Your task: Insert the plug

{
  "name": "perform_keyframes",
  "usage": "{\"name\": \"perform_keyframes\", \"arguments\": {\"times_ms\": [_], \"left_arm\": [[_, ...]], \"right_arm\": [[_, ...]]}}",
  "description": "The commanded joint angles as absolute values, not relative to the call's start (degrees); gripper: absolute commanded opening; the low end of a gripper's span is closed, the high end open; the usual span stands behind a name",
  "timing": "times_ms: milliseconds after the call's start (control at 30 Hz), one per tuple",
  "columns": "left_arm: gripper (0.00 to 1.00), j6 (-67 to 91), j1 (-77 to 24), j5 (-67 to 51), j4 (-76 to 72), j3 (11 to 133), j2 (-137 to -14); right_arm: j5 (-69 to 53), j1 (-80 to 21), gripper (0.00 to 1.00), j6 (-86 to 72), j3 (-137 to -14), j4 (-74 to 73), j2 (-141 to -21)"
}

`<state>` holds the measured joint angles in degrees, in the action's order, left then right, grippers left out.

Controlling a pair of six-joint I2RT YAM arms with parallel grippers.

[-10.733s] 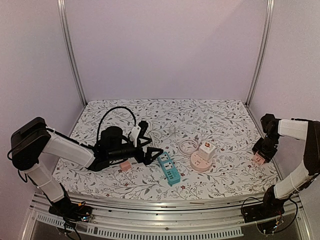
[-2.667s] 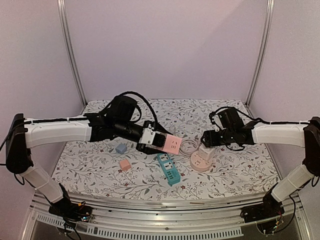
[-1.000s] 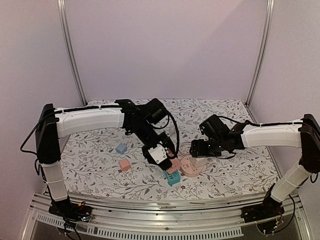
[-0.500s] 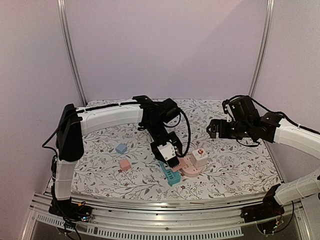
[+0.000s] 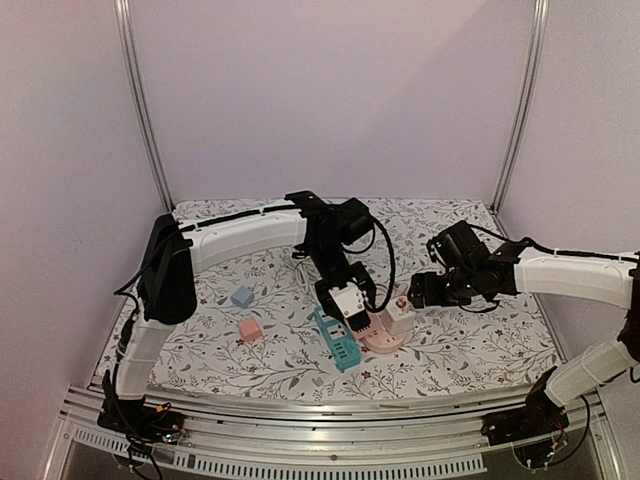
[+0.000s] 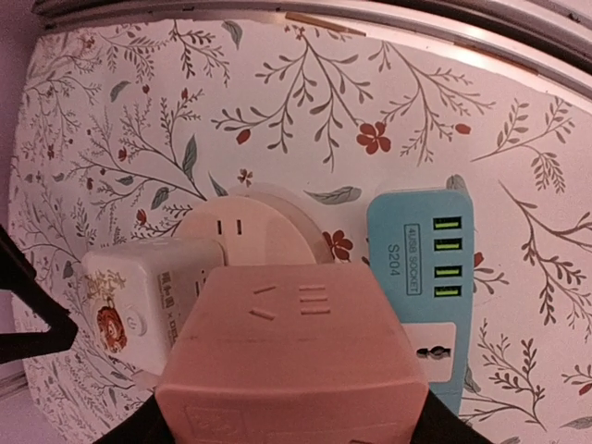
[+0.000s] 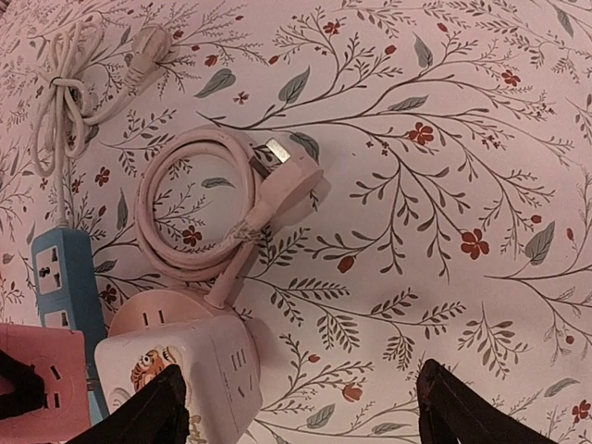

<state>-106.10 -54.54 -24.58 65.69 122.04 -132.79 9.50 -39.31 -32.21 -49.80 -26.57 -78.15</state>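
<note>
While the left gripper [image 6: 294, 430] clamps the pink cube plug [image 6: 296, 351] at the left wrist view's bottom centre, its slotted face looks at the camera, with its axis toward the round socket [image 6: 254, 236]. Top view: the plug stands upright at centre. Right wrist view: the right gripper [image 7: 296, 416] gapes empty, plug at lower left.

left arm [image 5: 250, 225] stretched way out to the middle, wrist bent pretty much straight down, left pincer [image 5: 357, 317] pointing down and clamped on a pink adapter cube [image 6: 296, 370], right arm [image 5: 570, 270] reaching in low from its side, right pincer [image 7: 298, 409] with jaws spread wide
</note>
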Motion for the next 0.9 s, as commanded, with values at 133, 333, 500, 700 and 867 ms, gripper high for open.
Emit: {"name": "perform_keyframes", "arguments": {"times_ms": [133, 333, 500, 700, 867], "left_arm": [[0.00, -108.5, -56.5, -22.3, 66.4, 123.4, -135.0], [0.00, -108.0, -57.2, -21.4, 63.1, 122.3, -135.5], [0.00, -107.3, -57.2, -21.3, 61.4, 121.9, -135.8], [0.00, -106.7, -57.7, -20.3, 61.2, 122.1, -135.7], [0.00, -105.9, -58.2, -17.8, 61.1, 122.3, -136.2]], "right_arm": [[6.5, -39.0, 0.83, -31.7, -50.6, -23.4, -84.3], [6.5, -39.0, 0.83, -31.8, -49.9, -23.1, -83.9], [5.6, -39.0, 0.82, -31.9, -49.7, -22.7, -83.8], [3.0, -39.0, 0.79, -32.2, -49.2, -21.1, -83.9], [2.8, -39.0, 0.79, -32.1, -48.9, -21.1, -83.7]]}}
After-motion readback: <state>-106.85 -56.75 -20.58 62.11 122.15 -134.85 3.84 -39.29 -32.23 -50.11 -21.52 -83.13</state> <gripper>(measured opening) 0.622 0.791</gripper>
